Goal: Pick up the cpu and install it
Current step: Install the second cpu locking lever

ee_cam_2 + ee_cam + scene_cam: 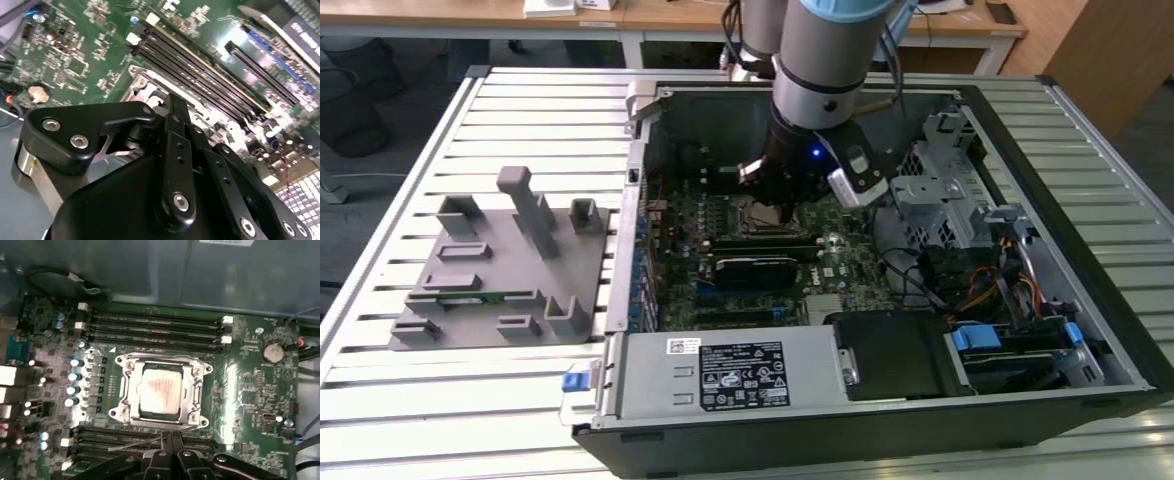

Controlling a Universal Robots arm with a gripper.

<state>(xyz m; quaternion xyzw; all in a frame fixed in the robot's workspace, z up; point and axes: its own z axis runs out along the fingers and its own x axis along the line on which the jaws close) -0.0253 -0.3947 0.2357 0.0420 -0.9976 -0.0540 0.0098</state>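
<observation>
The cpu (160,390), a flat square chip with a silvery top, lies seated inside the metal socket frame (129,390) on the green motherboard (250,390). My gripper (168,437) hangs just beside the socket's edge, its two black fingers closed together with nothing between them. In the second wrist view the gripper (175,104) points down at the silvery socket frame (142,87). In the exterior view the gripper (781,200) stands over the socket (758,220) inside the open computer case (1107,330).
Black memory slots (155,325) run along both sides of the socket. A grey fixture block (500,270) with a green memory stick (467,297) rests on the slatted table at the exterior view's left. A drive cage (947,190) and cables (987,290) crowd the case's right.
</observation>
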